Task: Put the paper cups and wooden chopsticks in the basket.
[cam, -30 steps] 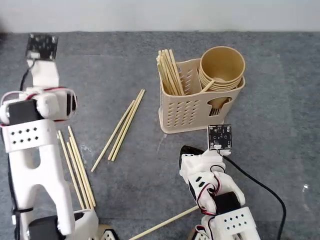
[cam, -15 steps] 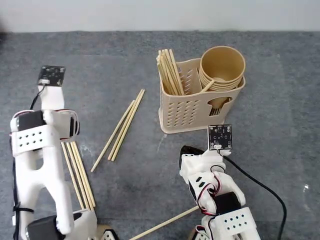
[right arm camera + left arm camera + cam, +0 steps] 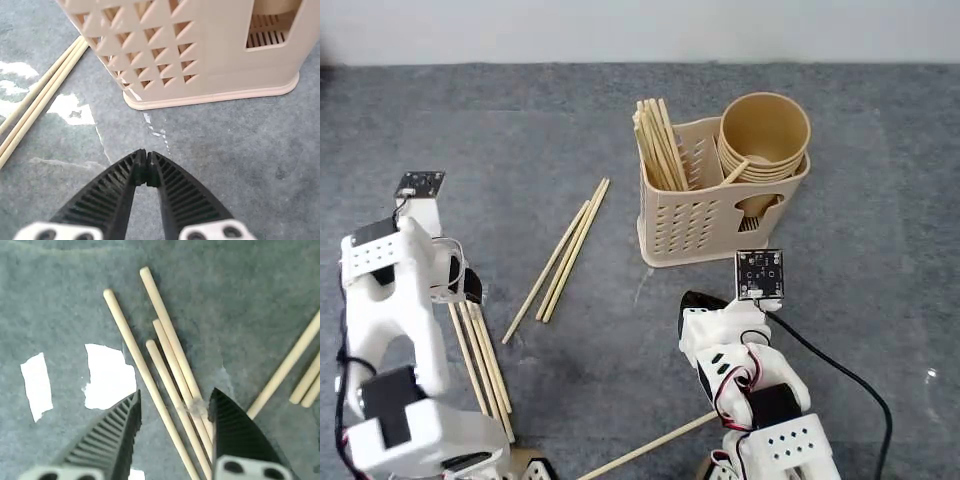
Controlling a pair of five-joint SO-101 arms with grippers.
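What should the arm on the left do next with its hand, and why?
Probably lower the left hand a little and close it: its jaws stand open, straddling several loose chopsticks that lie flat beneath it, not yet gripped.

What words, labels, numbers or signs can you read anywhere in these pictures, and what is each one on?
No text can be read.
The beige perforated plastic basket, the stacked tan paper cups and the loose wooden chopsticks bear no print.
The small black circuit board on the right arm has tiny marks, too small to read.
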